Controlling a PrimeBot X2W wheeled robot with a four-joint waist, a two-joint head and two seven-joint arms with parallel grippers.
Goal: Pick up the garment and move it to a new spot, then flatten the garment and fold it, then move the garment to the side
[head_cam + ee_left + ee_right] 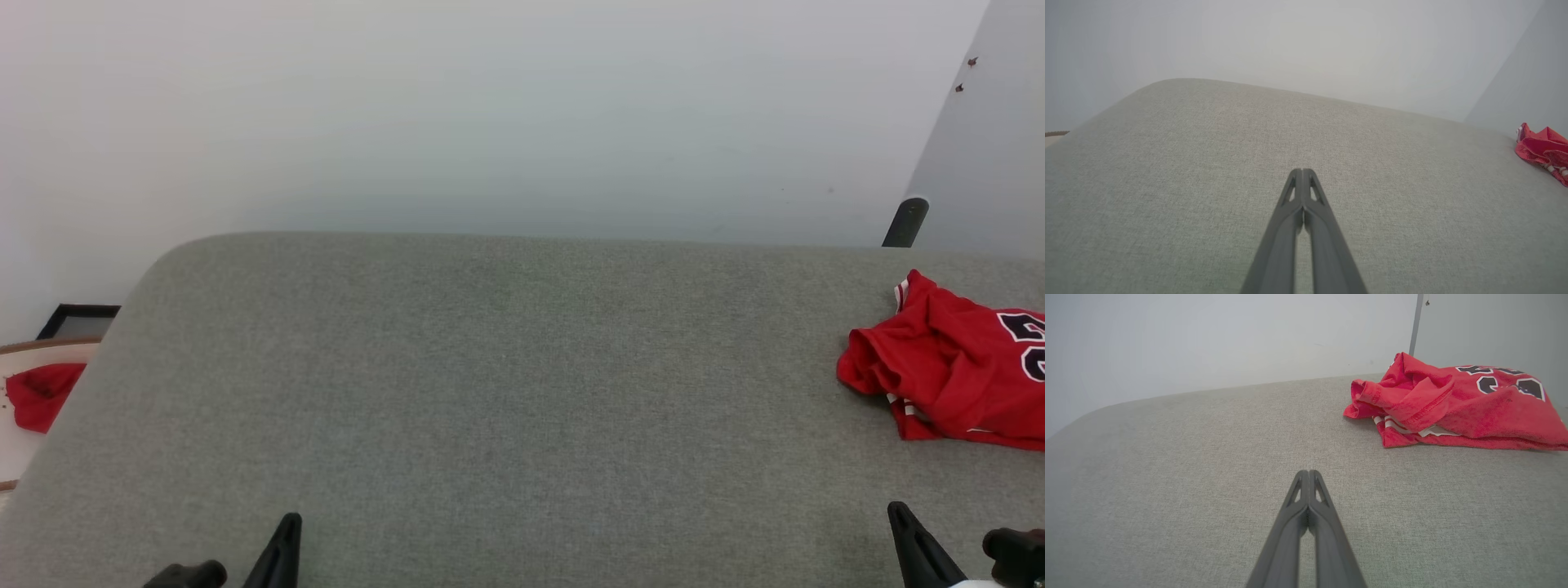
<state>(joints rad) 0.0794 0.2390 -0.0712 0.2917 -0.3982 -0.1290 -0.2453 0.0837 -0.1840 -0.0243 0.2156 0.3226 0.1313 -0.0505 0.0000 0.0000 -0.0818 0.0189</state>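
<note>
The garment [955, 371], a red jersey with striped trim and block numerals, lies crumpled at the right edge of the grey padded table [490, 392]. It shows ahead and to the right in the right wrist view [1453, 404], and as a red corner at the far right of the left wrist view [1541, 149]. My left gripper [1303, 171] is shut with nothing in it, low at the table's front left [290, 523]. My right gripper [1308, 473] is also shut and empty, at the front right [898, 513], well short of the garment.
A small plain red cloth [41, 394] lies on a pale surface off the table's left end. A white wall stands behind the table. A dark post [904, 220] rises behind the far right corner. Bare grey table spreads between the grippers and the garment.
</note>
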